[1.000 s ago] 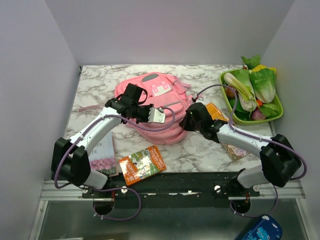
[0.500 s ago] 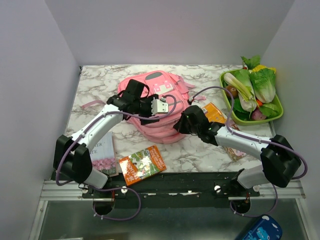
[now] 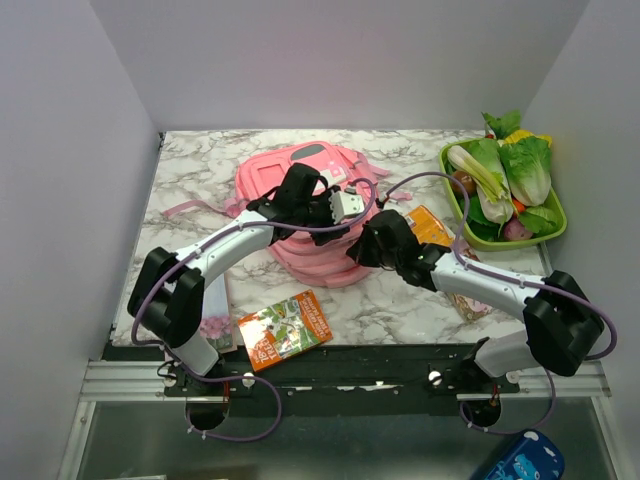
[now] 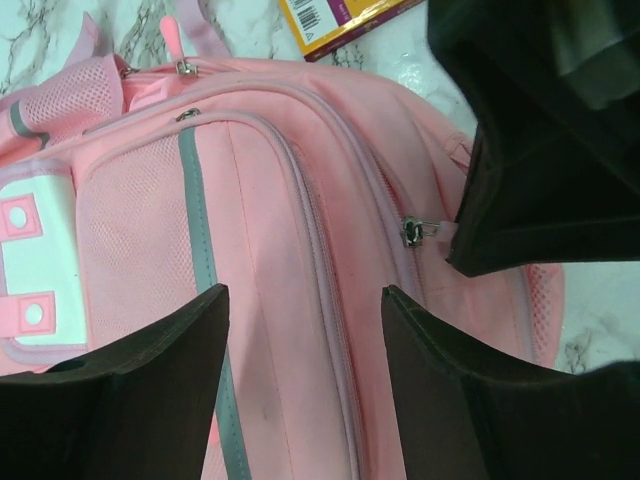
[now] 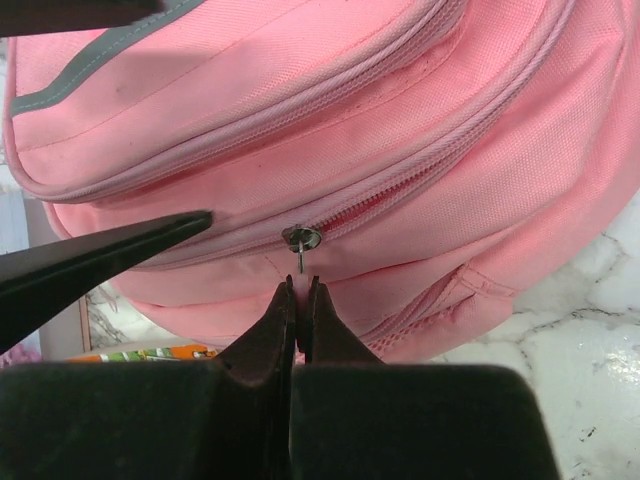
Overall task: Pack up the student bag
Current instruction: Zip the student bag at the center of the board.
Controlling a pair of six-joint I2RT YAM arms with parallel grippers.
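The student bag [image 3: 262, 185] is a big pink backpack lying in the middle of the table. My right gripper [image 3: 366, 246] is at its near right side, shut on the pink pull tab of a zip slider [image 5: 301, 239]. The fingertips [image 5: 298, 292] pinch the tab just below the slider. The zip line beside the slider shows a short gap. My left gripper [image 3: 345, 218] hovers open over the bag's top, above a closed zip seam [image 4: 310, 240], with nothing between its fingers [image 4: 140, 390]. The right gripper shows black in the left wrist view [image 4: 540, 170], next to the slider [image 4: 412, 232].
A green tray [image 3: 555, 232] of vegetables stands at the back right. An orange book [image 3: 285, 328] lies near the front edge, another book [image 3: 212, 305] at the front left. An orange packet [image 3: 432, 224] lies right of the bag. A patterned item [image 3: 470, 302] lies under the right arm.
My left gripper has swung right and farther back across the bag's top. The bag has bunched toward the back. My right gripper has stayed at the bag's near right side.
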